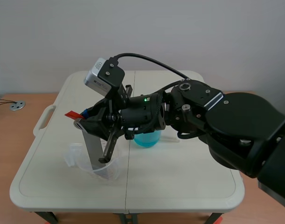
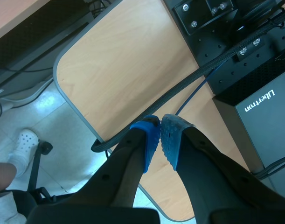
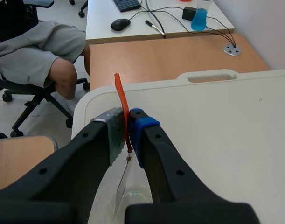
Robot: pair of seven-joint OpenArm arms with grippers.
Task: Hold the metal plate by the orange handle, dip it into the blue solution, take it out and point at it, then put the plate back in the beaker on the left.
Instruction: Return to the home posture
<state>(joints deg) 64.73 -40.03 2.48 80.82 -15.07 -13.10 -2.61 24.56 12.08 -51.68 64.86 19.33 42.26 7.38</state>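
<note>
My right gripper (image 1: 87, 117) reaches across from the right and is shut on the orange handle (image 1: 73, 114) of the metal plate (image 1: 92, 150). The grey plate hangs slanted, with its lower end inside the clear beaker (image 1: 77, 157) at the table's left. In the right wrist view the handle (image 3: 122, 100) sticks up between my pads (image 3: 115, 133), and the plate (image 3: 123, 183) drops below them into the beaker (image 3: 135, 196). The beaker of blue solution (image 1: 147, 139) stands behind my right arm, mostly hidden. My left gripper (image 2: 160, 122) is shut on nothing, off the table, over a wooden desk (image 2: 119, 65).
The white folding table (image 1: 179, 177) has a carry handle (image 1: 43, 119) at its left edge. A seated person's knee (image 3: 63, 70) and an office chair lie beyond the table's corner. A black box (image 2: 266, 116) and cables sit ahead of my left gripper.
</note>
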